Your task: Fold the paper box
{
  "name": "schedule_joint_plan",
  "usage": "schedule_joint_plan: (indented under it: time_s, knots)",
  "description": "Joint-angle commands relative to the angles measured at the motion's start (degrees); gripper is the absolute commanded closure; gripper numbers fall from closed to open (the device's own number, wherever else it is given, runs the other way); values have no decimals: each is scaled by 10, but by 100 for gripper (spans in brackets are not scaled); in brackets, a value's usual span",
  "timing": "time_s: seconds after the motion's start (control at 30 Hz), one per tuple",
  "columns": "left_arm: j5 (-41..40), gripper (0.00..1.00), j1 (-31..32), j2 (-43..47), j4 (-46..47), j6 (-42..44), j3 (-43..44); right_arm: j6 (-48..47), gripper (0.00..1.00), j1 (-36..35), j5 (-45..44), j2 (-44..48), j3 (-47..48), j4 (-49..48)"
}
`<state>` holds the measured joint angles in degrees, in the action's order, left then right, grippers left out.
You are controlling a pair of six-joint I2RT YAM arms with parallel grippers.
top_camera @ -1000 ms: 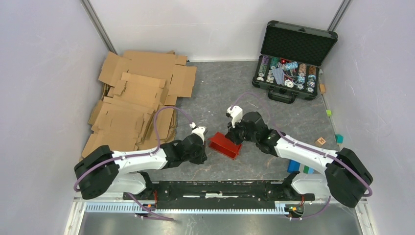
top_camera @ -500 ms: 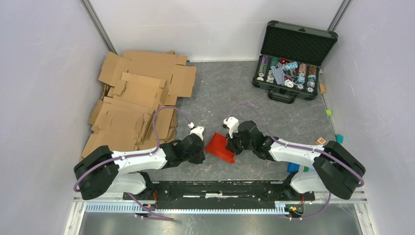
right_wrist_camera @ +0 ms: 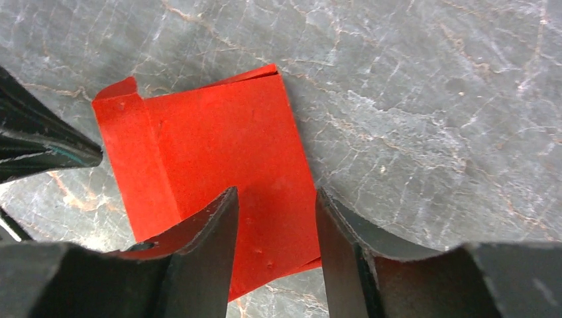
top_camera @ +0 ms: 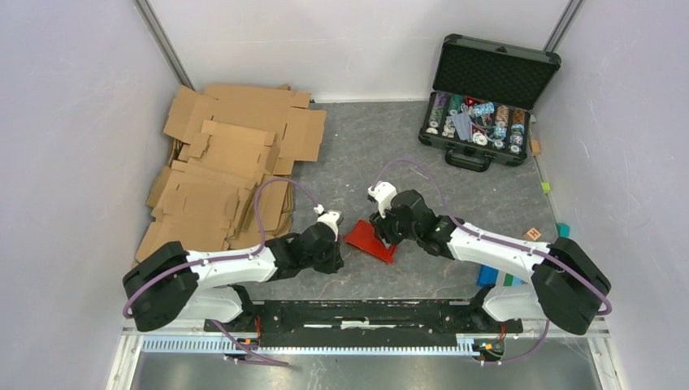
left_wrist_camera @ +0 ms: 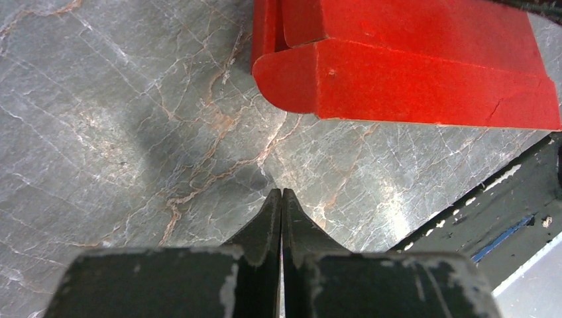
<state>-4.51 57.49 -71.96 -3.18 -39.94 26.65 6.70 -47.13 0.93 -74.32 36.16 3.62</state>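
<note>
1. The right gripper (right_wrist_camera: 275,199) has released. Its jaws, still clamped 1 second ago, now stand apart above the paper box (right_wrist_camera: 219,139).
2. The box has settled flatter on the table (top_camera: 366,154), near the middle of the near edge, between the 2 arms.
3. The left gripper (left_wrist_camera: 281,195) is clenched on nothing, its tips just beside the box edge.
4. Judgement: 1 fold is pressed, and the next needs a fresh grip.
</note>
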Motion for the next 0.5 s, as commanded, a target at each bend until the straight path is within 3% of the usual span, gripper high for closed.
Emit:
schedule_joint_plan:
  time_s: [0.0, 0.1, 0.3, 0.47]
  knots:
    - [3, 98, -2, 2, 28, -15, -6, -15, 50, 1, -45, -3, 24, 8]
    - [7, 98, -2, -1, 31, -16, -6, -21, 56, 4, -37, -17, 30, 7]
    - [10, 98, -2, -15, 54, -24, -8, -22, 47, 4, 3, -37, 11, 2]
    - [17, 98, -2, -36, 85, -39, -11, -22, 51, 4, -5, -60, -3, 1]
